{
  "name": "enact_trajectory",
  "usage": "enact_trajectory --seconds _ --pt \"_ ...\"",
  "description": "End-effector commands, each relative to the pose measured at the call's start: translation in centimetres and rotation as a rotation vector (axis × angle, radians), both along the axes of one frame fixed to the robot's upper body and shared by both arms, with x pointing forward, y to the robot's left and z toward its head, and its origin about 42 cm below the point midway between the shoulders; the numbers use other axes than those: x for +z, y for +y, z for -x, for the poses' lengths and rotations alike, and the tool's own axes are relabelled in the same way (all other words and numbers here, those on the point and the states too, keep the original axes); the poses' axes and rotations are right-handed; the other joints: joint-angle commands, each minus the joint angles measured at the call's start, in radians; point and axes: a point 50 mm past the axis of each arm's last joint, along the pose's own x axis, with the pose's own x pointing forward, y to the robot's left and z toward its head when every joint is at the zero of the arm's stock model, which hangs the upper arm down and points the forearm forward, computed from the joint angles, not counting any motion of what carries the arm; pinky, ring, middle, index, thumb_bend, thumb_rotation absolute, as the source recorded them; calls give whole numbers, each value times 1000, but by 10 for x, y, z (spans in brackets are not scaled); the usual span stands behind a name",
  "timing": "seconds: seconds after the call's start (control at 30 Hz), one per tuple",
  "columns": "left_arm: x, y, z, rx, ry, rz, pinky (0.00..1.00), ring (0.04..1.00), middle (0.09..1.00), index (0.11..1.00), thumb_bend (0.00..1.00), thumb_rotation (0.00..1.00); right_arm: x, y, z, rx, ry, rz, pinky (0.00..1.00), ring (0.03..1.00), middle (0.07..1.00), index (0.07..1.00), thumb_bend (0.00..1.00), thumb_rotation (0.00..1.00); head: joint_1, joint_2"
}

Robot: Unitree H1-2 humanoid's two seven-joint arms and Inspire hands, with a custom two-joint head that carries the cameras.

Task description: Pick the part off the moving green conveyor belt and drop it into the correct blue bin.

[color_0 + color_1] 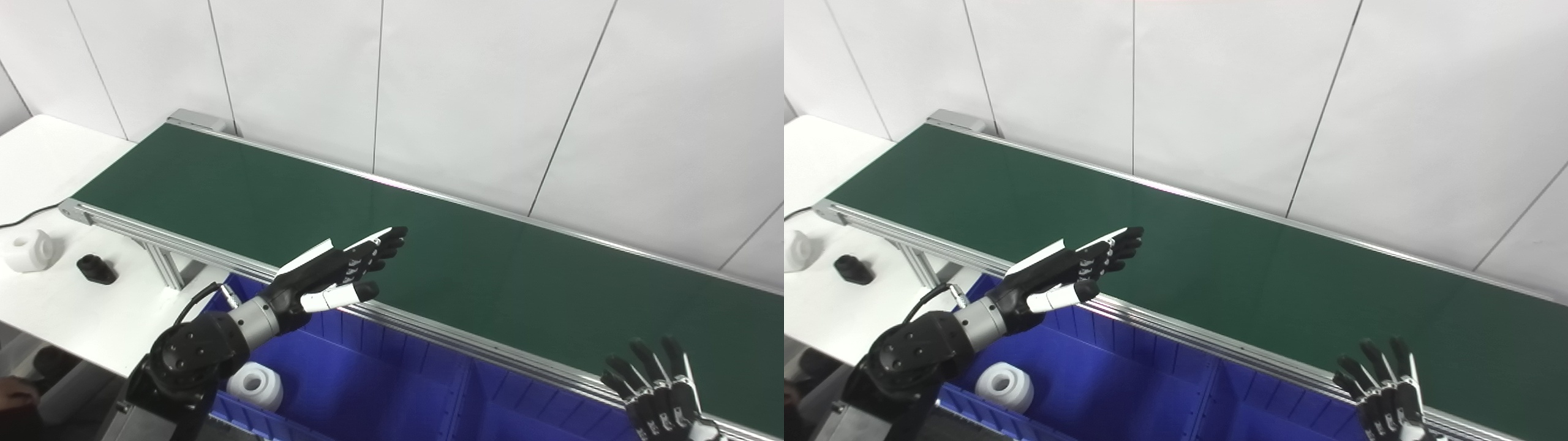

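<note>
So your left hand is stretched out flat over the near edge of the green conveyor belt, fingers straight and spread from the thumb, nothing in it. Your right hand is down in the bottom right corner by the belt's near rail, fingers pointing up and splayed, also holding nothing. The belt itself is bare in both views, no part riding on it. There's a white part with a round hole already lying in the left compartment of the blue bin, right beside your left forearm. Off to the left on the white table you've got another white part and a small black part near it, not touching
</note>
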Motion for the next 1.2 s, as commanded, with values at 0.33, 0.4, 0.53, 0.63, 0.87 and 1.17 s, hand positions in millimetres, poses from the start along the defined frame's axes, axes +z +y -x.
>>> enact_trajectory --seconds 0.33,0.4,0.53,0.63,0.87,1.17 --pt "-5 -29 39 212 -196 146 1000 1000 1000 1000 1000 798 6 50 -4 -41 -85 34 827 858 922 975 783 946 -341 -2" --pt "-13 -34 42 235 -188 153 1000 1000 1000 1000 1000 815 5 58 -2 -43 -95 61 879 896 942 985 754 971 -396 -8" --pt "-32 -44 37 226 -159 158 1000 1000 1000 1000 1000 799 1 74 1 -64 -105 87 924 934 970 1000 722 1000 -496 -23" --pt "-44 -48 31 230 -135 155 1000 1000 1000 1000 1000 805 -2 85 3 -84 -103 115 911 938 982 1000 720 1000 -559 -28" --pt "-52 -68 19 244 -127 182 1000 1000 1000 1000 1000 825 -5 93 11 -129 -84 125 901 957 999 1000 710 1000 -609 -29" --pt "-51 -83 12 237 -133 175 1000 1000 1000 1000 1000 828 0 83 18 -159 -79 108 886 948 1000 1000 724 1000 -616 -9"
